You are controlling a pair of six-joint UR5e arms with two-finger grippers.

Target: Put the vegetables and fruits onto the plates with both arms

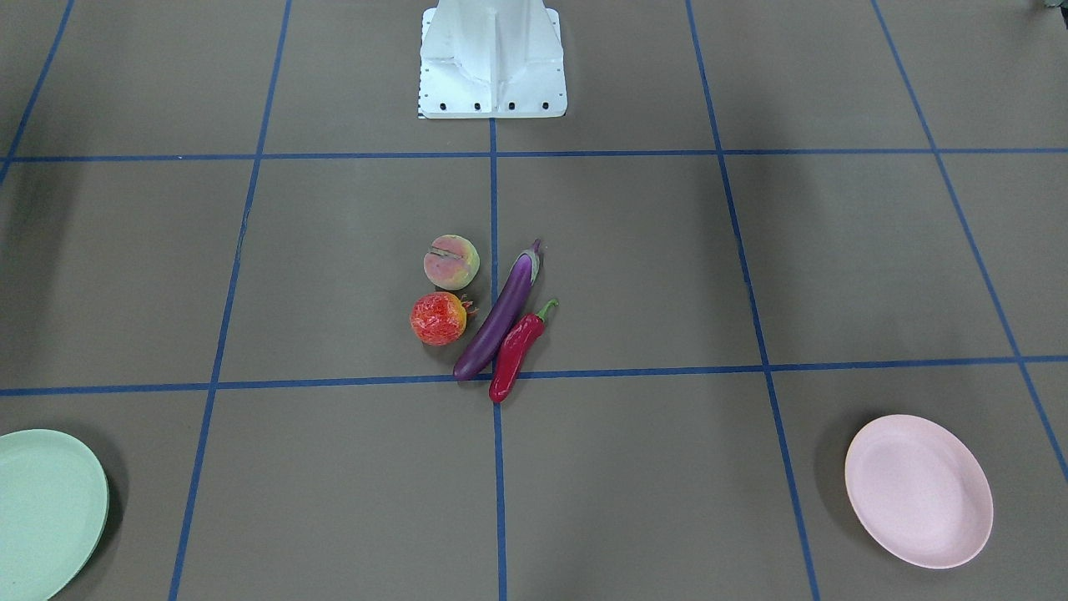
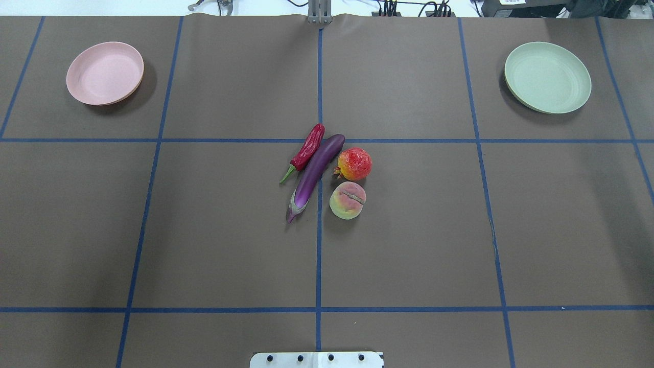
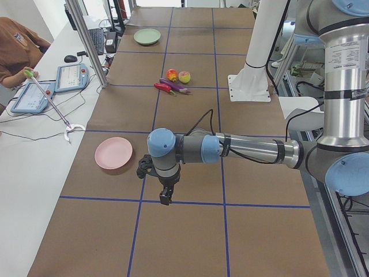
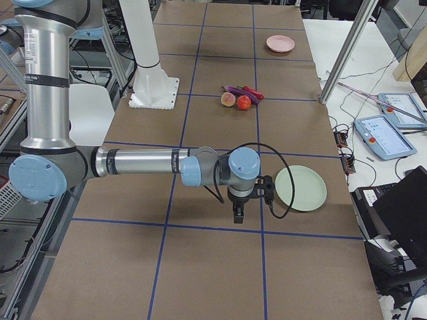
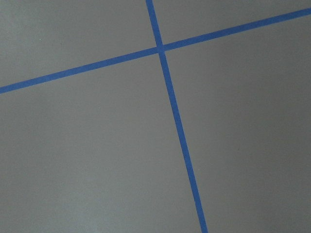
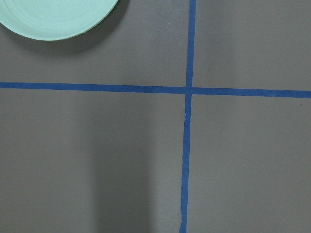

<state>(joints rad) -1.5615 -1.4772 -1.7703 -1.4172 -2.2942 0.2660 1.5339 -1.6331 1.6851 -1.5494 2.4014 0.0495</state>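
The eggplant, the red chili pepper, the peach and the pomegranate-like fruit lie close together at the table's middle. The pink plate sits empty at the far left, the mint green plate empty at the far right. My left gripper hangs over the table near the pink plate. My right gripper hangs beside the green plate. Both show only in the side views, so I cannot tell if they are open or shut.
The white base block stands at the robot's side of the table. Blue tape lines grid the brown table. A metal post, tablets and a seated operator are along the far edge.
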